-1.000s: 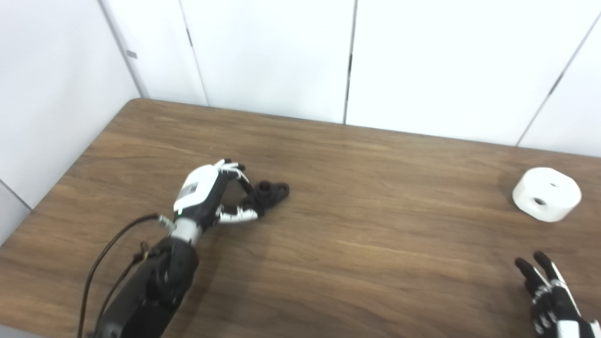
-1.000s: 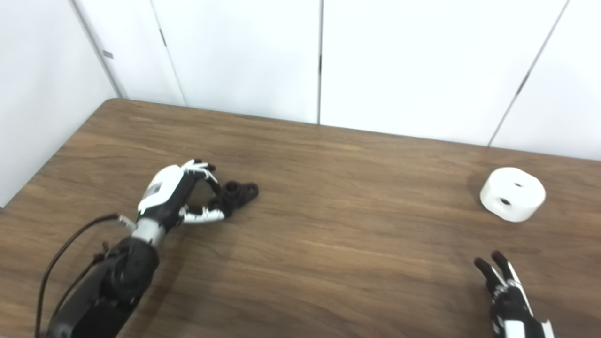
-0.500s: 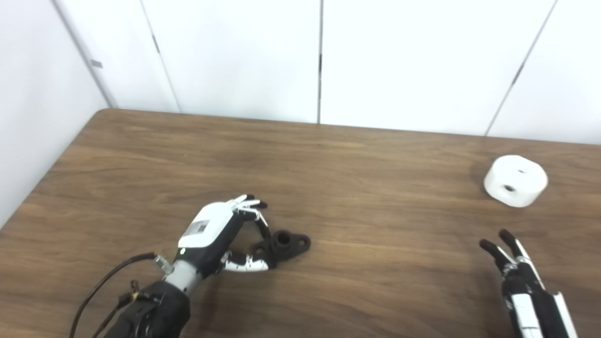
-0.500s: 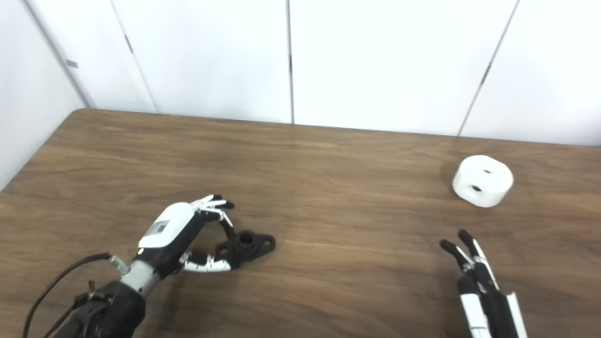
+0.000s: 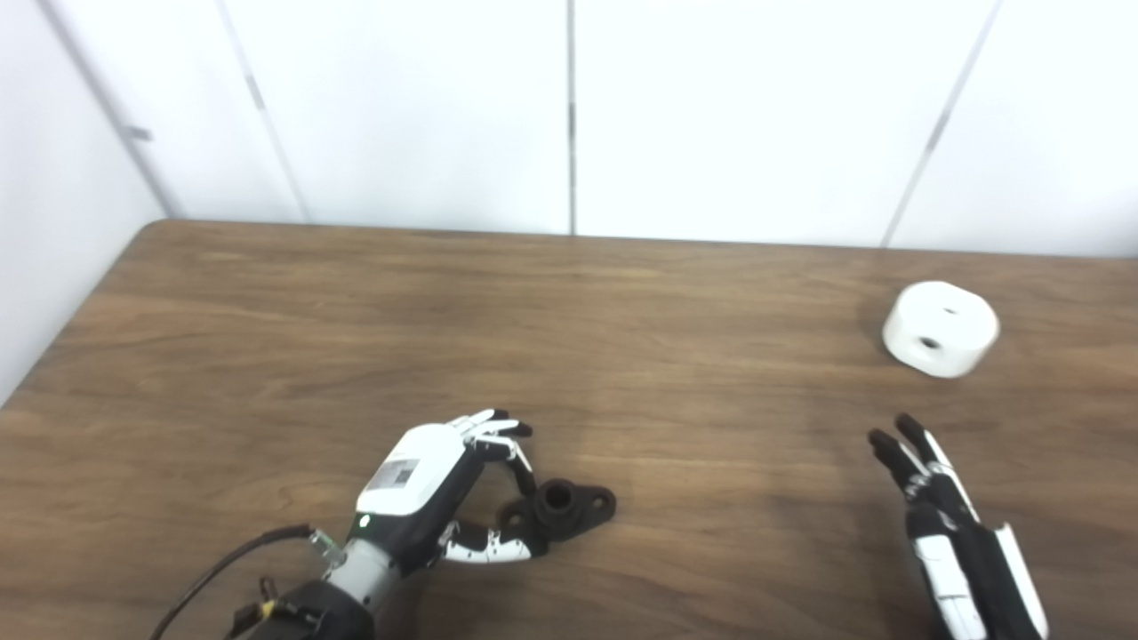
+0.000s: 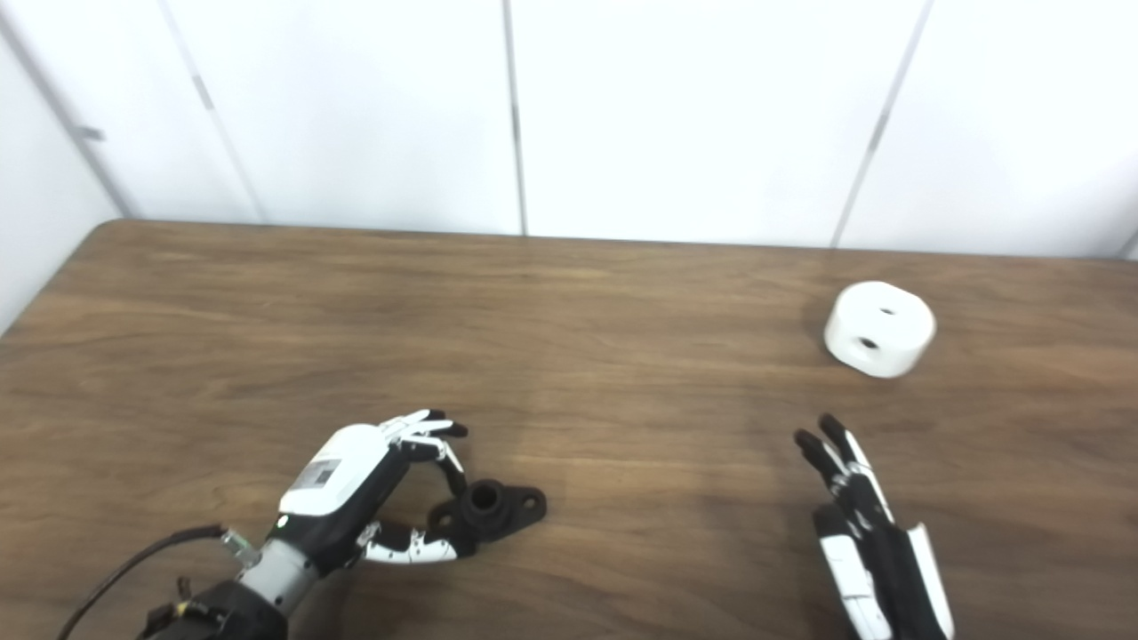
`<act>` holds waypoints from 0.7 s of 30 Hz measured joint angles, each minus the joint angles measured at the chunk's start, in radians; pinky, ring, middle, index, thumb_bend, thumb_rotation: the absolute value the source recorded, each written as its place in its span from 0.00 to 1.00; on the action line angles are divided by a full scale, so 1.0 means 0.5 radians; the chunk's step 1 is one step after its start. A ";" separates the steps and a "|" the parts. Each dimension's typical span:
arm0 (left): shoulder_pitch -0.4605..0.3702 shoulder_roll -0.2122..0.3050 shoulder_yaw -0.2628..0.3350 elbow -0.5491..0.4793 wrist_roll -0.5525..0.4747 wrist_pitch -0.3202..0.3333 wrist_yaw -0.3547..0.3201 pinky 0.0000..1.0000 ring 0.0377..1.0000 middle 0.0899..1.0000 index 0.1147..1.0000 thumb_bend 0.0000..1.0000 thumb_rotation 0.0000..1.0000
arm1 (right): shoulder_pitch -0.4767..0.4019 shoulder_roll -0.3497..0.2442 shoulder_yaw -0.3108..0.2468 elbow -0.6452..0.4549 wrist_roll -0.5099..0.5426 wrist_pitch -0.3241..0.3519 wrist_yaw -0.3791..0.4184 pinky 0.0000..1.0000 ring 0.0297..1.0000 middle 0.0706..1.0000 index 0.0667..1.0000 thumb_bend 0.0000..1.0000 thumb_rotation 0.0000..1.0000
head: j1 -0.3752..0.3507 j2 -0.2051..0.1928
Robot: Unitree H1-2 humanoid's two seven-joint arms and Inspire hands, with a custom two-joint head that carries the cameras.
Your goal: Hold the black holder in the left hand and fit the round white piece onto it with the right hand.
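Black holder (image 5: 558,509) on table, pinched by left hand (image 5: 436,498); right hand (image 5: 951,542) empty, fingers extended.

Wooden surface (image 5: 693,444) against white panels (image 5: 738,116).
The brown, grained surface has a rounded far-left corner; the panels behind it meet at thin dark vertical seams.
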 measured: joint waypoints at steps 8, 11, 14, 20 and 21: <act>0.002 -0.057 -0.007 0.079 0.011 -0.079 0.048 0.91 0.93 0.83 0.42 0.52 0.04 | -0.007 0.000 -0.002 -0.050 -0.037 0.092 -0.057 0.99 0.93 0.87 0.91 0.54 0.76 | -0.071 0.012; -0.009 -0.064 -0.008 0.113 0.029 -0.105 0.060 0.92 0.92 0.82 0.42 0.52 0.05 | -0.017 -0.003 -0.029 -0.150 -0.148 0.269 -0.098 0.97 0.93 0.88 0.90 0.53 0.66 | -0.157 0.009; -0.021 -0.056 -0.013 0.128 0.039 -0.124 0.051 0.92 0.92 0.82 0.42 0.52 0.04 | -0.038 -0.010 -0.048 -0.245 -0.256 0.453 -0.104 0.96 0.94 0.89 0.89 0.55 0.64 | -0.218 0.006; -0.033 -0.025 -0.013 0.134 0.046 -0.161 0.040 0.89 0.90 0.81 0.42 0.52 0.05 | -0.146 -0.011 -0.069 -0.335 -0.494 0.693 -0.112 0.85 0.89 0.88 0.85 0.57 0.46 | -0.423 -0.015; -0.033 -0.019 -0.011 0.134 0.043 -0.164 0.040 0.88 0.90 0.81 0.42 0.52 0.04 | -0.167 -0.010 -0.075 -0.341 -0.537 0.708 -0.119 0.83 0.88 0.88 0.83 0.58 0.43 | -0.457 -0.021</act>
